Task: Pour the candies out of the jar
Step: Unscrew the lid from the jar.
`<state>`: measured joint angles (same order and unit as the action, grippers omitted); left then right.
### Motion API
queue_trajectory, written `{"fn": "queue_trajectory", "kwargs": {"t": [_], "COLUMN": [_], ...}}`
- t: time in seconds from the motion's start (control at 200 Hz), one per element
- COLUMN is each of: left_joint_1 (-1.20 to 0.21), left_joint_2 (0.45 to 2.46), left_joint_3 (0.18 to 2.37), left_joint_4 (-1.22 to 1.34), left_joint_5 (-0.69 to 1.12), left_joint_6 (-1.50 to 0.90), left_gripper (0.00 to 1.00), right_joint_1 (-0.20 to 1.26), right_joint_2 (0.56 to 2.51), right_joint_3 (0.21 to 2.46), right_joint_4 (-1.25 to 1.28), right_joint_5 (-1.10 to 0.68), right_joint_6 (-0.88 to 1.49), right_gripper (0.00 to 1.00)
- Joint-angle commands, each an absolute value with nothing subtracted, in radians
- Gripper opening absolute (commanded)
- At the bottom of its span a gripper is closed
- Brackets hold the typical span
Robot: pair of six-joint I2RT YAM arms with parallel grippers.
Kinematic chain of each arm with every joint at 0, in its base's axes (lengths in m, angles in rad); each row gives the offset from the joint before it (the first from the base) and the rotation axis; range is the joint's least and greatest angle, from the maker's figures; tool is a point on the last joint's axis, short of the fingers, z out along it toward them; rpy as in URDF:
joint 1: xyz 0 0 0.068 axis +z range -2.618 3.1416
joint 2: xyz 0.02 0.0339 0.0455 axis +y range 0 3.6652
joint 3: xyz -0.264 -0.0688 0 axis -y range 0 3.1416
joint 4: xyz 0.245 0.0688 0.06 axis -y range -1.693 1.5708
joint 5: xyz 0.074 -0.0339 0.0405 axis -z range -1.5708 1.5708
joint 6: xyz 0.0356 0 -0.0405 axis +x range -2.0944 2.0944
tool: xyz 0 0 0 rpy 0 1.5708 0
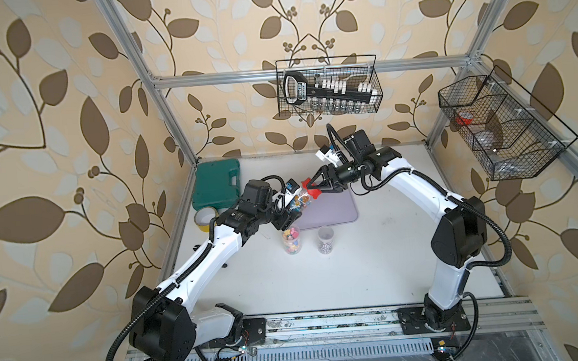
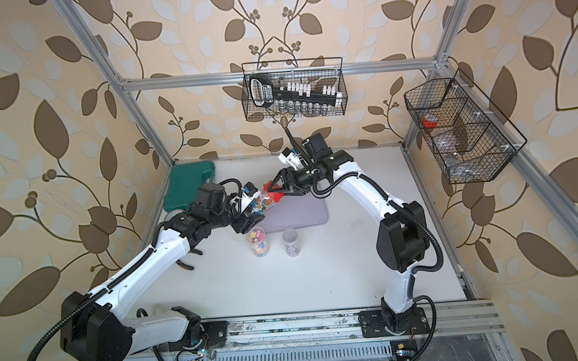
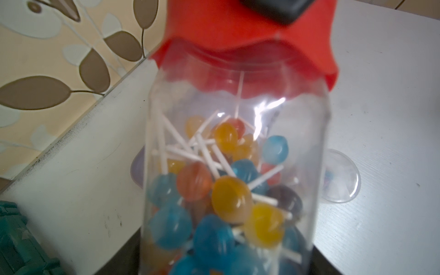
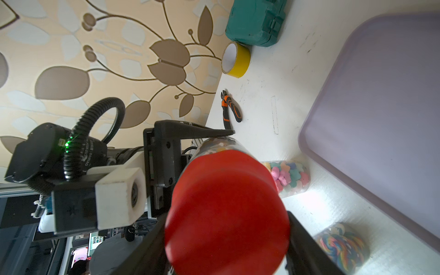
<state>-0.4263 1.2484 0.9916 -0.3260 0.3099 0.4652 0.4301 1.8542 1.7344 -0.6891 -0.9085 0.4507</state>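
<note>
A clear jar [image 1: 298, 201] [image 2: 259, 205] of candies [image 3: 231, 197], round lollipops on white sticks, hangs tilted above the table beside a lavender tray [image 1: 335, 209]. My left gripper [image 1: 291, 205] [image 2: 251, 209] [image 3: 226, 262] is shut on the jar's body. The jar wears a red lid [image 1: 317, 195] [image 2: 276, 197] [image 3: 238, 35] [image 4: 226, 214]. My right gripper [image 1: 311, 186] [image 2: 272, 188] [image 4: 226, 238] comes in from the right, one finger on each side of the lid, closing on it.
Two open jars stand on the table in front of the tray: one with pastel stars [image 1: 291, 239] [image 4: 288, 176], one with swirled sweets [image 1: 326, 240] [image 4: 342, 245]. A green case [image 1: 216, 187], yellow tape [image 4: 235, 59] and pliers [image 4: 229, 109] lie at the left. Wire baskets [image 1: 329, 86] hang on the walls.
</note>
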Motion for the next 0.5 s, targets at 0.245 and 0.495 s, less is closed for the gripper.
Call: {"fn": "queue_trajectory", "kwargs": {"t": [0.245, 0.495], "left_joint_1": [-0.433, -0.429], "left_joint_2": [1.238, 1.264], "left_joint_3": [1.015, 1.042], "left_joint_4": [-0.226, -0.254], "left_joint_5": [0.404, 0.51], "left_joint_6": [0.412, 0.386], "left_gripper": [0.69, 0.68], "right_joint_1": [0.431, 0.413], "right_joint_2": [1.786, 1.767], "right_joint_3": [1.67, 1.609], "right_joint_4": [-0.629, -0.546], "right_joint_5": [-0.993, -1.146], "right_joint_6": [0.29, 0.137], "right_gripper": [0.58, 0.56]}}
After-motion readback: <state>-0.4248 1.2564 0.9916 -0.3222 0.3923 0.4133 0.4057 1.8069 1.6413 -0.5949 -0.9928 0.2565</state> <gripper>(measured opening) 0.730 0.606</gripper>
